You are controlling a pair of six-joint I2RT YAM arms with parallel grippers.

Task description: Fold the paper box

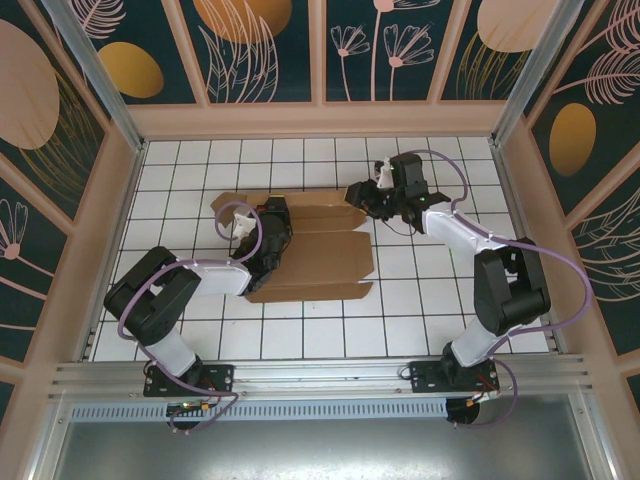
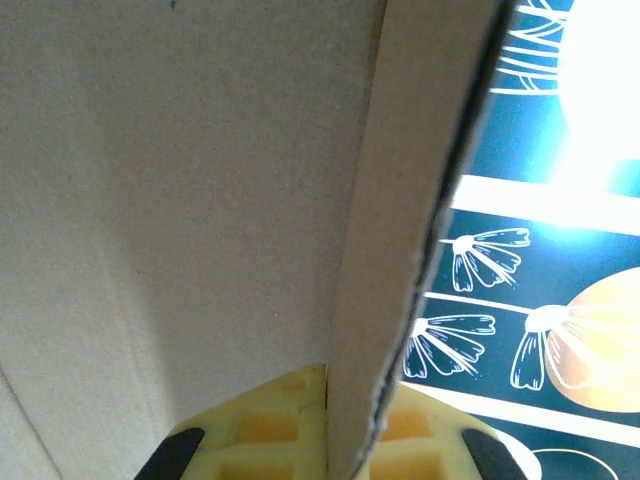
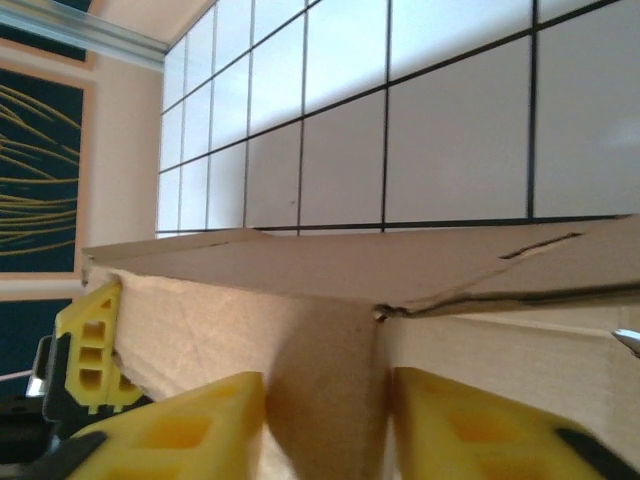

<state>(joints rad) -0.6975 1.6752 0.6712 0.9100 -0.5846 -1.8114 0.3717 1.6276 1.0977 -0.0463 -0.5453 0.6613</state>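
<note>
The paper box (image 1: 320, 250) is a brown cardboard sheet with flaps, lying partly folded on the white tiled table (image 1: 420, 290). My left gripper (image 1: 262, 235) is over its left part. In the left wrist view this gripper (image 2: 345, 445) is shut on a raised flap edge (image 2: 400, 200), one yellow finger (image 2: 265, 435) on each side. My right gripper (image 1: 372, 195) is at the box's far right corner. Its yellow fingers (image 3: 470, 430) press against a small tab (image 3: 325, 390) hanging from a raised panel (image 3: 330, 262). A yellow left-gripper finger (image 3: 90, 350) shows at the far left there.
Beige walls with dark floral panels (image 1: 270, 50) enclose the table on three sides. A metal rail (image 1: 320, 375) runs along the near edge by the arm bases. Bare tiles lie to the right (image 1: 420, 330) and in front of the box.
</note>
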